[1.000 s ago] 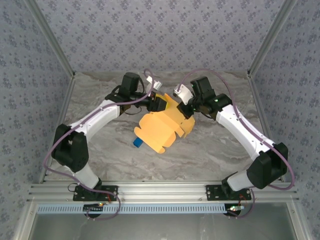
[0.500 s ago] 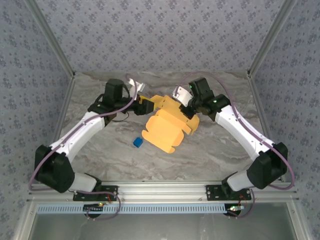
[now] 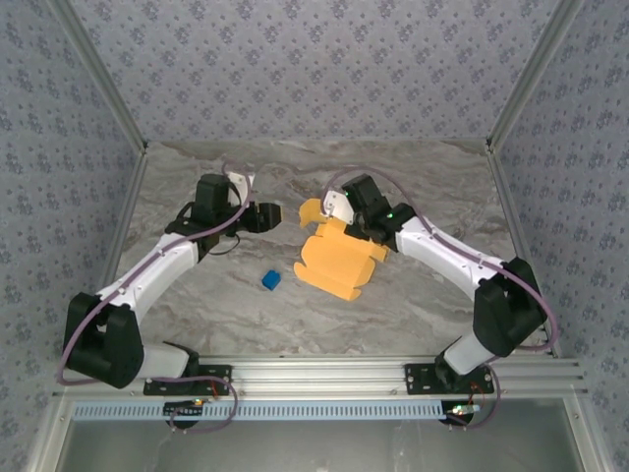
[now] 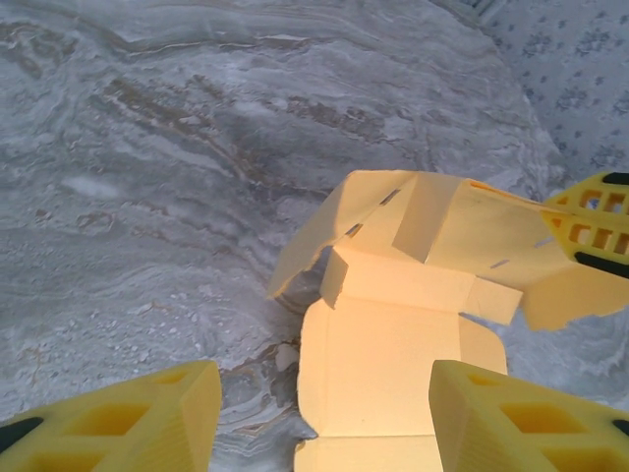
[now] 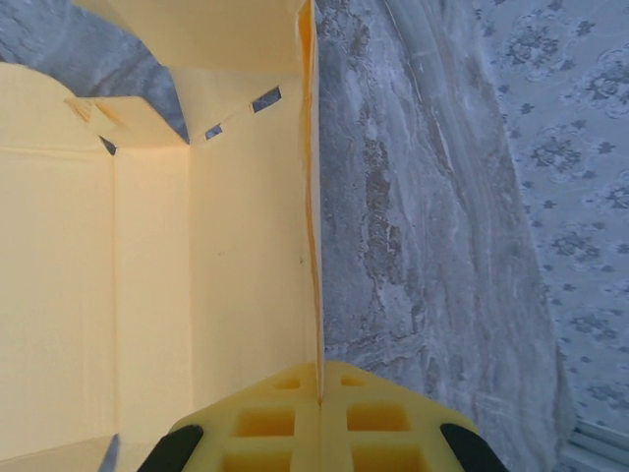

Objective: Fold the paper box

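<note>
Right there, paper box [image 3: 339,264] within right pincer [image 5: 319,395].

Left gripper [image 3: 265,215] has let go of the paper box [image 3: 339,265] and backed off leftward, jaws apart. Box still held by right gripper [image 3: 346,220]. Blue cube [image 3: 271,280] now uncovered.

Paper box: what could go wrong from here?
The right hand pinches just one thin wall of the paper box; the card may crease or slip.
The left hand is open, off the box, so the box could swivel.
The blue cube lies near; a dragged box may hit it.
</note>
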`<control>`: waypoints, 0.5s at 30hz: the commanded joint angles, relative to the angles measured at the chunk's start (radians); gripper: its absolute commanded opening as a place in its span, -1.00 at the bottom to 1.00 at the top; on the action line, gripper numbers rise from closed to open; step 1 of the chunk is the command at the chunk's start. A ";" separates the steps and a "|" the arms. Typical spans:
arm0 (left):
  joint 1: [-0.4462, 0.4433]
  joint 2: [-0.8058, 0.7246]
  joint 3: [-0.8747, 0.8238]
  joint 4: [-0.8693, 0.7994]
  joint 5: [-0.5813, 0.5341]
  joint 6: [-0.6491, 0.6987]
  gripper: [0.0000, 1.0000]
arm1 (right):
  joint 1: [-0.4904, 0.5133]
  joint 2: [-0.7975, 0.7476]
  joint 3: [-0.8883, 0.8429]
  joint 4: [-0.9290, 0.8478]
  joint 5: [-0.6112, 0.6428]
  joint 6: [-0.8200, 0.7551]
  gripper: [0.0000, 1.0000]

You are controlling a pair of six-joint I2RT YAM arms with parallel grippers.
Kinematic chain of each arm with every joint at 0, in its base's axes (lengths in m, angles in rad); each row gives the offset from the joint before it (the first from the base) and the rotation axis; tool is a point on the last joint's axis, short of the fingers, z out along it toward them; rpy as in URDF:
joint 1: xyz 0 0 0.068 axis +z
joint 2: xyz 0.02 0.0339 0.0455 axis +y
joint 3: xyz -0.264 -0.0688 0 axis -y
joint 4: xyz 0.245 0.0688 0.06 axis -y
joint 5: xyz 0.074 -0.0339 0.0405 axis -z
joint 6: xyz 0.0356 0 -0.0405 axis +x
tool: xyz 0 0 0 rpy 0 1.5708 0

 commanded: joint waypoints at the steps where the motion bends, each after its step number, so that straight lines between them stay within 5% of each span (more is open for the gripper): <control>1: 0.013 -0.008 -0.018 0.053 -0.032 -0.030 0.16 | 0.021 -0.007 -0.074 0.175 0.109 -0.065 -1.00; 15: 0.031 0.083 -0.058 0.186 0.000 -0.001 0.19 | 0.103 -0.012 -0.347 0.687 0.288 -0.347 -1.00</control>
